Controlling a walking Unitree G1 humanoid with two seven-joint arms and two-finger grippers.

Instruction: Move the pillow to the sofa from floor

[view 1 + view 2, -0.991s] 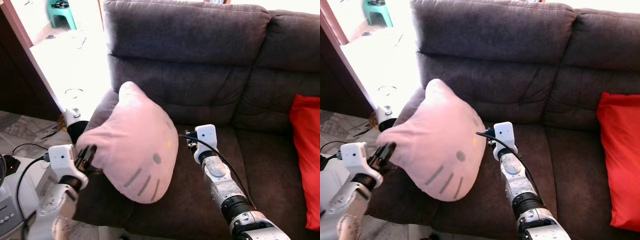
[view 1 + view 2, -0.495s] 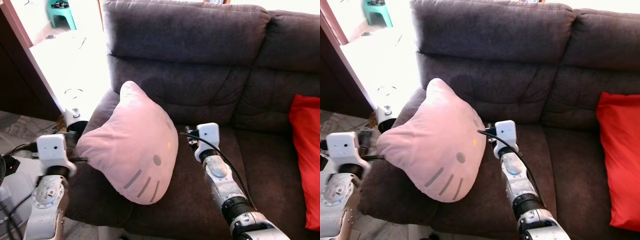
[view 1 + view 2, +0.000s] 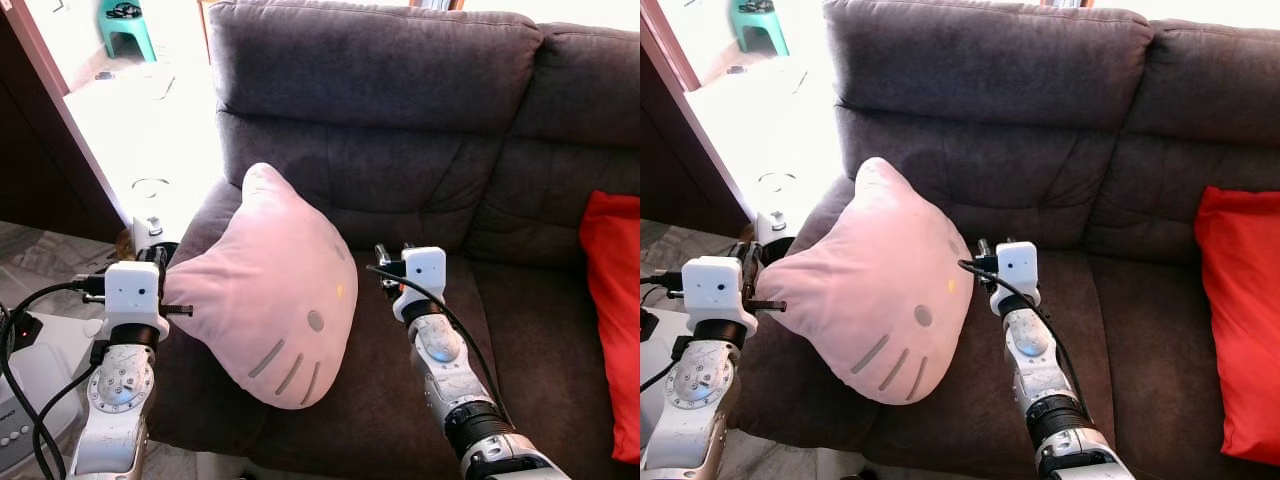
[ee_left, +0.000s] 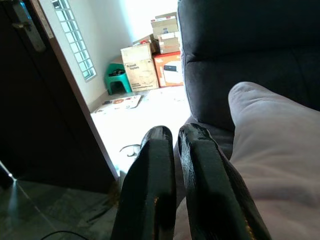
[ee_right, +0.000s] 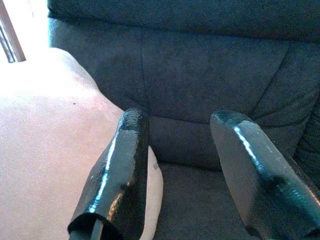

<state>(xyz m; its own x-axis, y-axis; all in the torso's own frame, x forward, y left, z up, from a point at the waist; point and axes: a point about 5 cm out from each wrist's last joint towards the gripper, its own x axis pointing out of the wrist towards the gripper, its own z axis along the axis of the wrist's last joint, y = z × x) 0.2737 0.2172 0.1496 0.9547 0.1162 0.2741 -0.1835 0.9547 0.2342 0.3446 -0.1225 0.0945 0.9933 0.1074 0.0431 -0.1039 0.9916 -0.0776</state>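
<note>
Now the pink cat-face plush pillow [image 3: 270, 305] sits on the dark grey fabric sofa [image 3: 400, 120], propped against its left armrest. Just beside the pillow's left edge, the left gripper [image 4: 172, 137] has its fingers pressed together, holding nothing. By the pillow's right side, the right gripper [image 5: 182, 150] is spread apart, over the seat.

I see hard daylight pouring in from the doorway at the upper left, blowing the pale tiled floor [image 3: 140, 130] to white. The dark grey fabric sofa [image 3: 400, 120] is evenly lit and sharp. In my right wrist view the pink cat-face pillow [image 5: 45, 125] glares bright, and the black fingers [image 5: 117, 175] are soft-focused.
</note>
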